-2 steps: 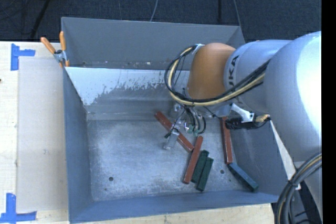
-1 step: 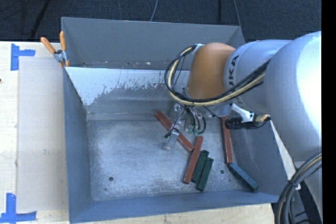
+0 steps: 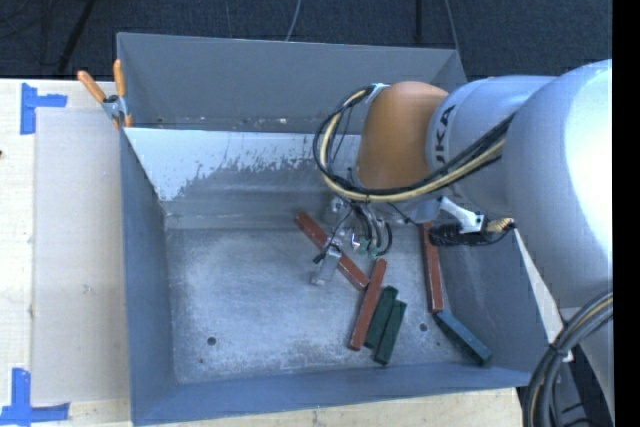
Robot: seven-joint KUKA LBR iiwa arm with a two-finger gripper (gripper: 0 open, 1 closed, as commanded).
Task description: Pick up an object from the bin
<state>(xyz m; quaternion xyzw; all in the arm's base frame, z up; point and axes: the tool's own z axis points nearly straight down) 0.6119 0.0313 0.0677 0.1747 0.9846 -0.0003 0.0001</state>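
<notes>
My gripper [image 3: 333, 245] hangs below the arm's wrist, low over the middle of the bin's floor. It sits right on a red-brown flat stick [image 3: 350, 272] that lies slanted from upper left to lower right. Whether it has hold of that stick I cannot tell. Just to the lower right, a second red-brown stick [image 3: 367, 307] lies steeply slanted, with a dark green bar [image 3: 388, 325] side by side against it.
Near the right wall lies another red-brown stick [image 3: 433, 273], almost upright in the view. Below it a dark teal bar [image 3: 462, 336] lies slanted by the front right corner. The arm comes in from the right above these.
</notes>
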